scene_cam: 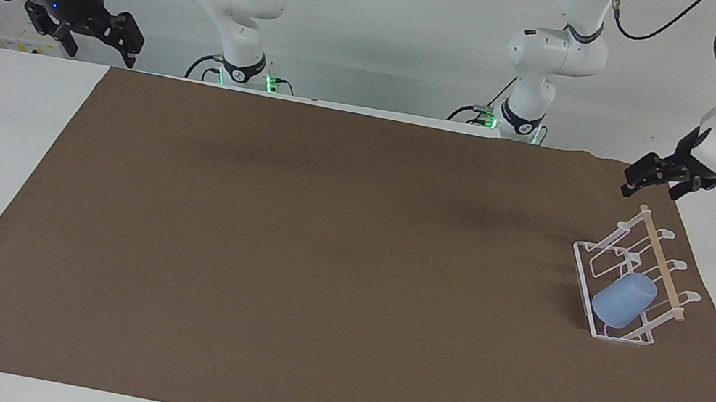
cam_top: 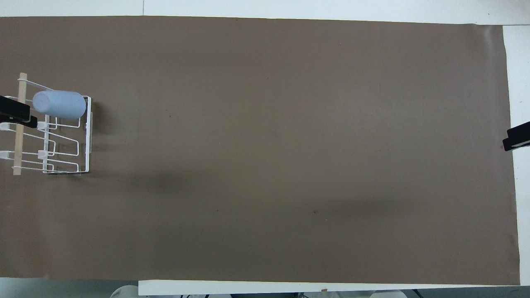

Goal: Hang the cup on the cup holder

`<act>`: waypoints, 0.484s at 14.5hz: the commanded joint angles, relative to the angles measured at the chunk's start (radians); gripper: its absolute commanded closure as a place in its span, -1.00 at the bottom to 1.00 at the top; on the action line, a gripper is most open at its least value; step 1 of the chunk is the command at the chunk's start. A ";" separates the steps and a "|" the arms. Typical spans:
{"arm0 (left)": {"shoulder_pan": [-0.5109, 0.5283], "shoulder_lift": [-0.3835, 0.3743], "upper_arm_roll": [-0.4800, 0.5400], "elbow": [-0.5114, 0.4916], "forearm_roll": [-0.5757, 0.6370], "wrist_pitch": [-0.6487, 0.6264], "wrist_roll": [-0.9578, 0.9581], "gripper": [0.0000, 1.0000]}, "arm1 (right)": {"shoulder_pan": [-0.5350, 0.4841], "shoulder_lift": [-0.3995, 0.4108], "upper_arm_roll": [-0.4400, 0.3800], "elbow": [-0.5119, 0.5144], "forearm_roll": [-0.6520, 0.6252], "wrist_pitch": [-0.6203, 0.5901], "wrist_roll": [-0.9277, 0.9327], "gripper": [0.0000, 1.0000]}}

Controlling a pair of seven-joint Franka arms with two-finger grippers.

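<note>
The brown mat [scene_cam: 318,260] is unobstructed over nearly its whole surface. One obstacle is noted: the cup holder [scene_cam: 631,279] near the edge at the left arm's end, with the cup [scene_cam: 622,299] hung on a prong. The left gripper [scene_cam: 656,178] is raised clear of the holder, jaws apart. The right gripper [scene_cam: 101,30] is held off the mat's corner.

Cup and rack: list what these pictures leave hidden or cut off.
- Prong under the cup: both views, covered by the cup.
- Cup's mouth: both views, faces away into the rack.
- Left gripper: overhead view, cut off by the edge.
- Right gripper: overhead view, only a tip shows.
</note>
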 commanded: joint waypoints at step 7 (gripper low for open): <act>-0.005 0.070 -0.004 0.143 -0.015 -0.096 0.132 -1.00 | -0.003 -0.016 -0.003 -0.021 -0.012 0.003 -0.006 -0.99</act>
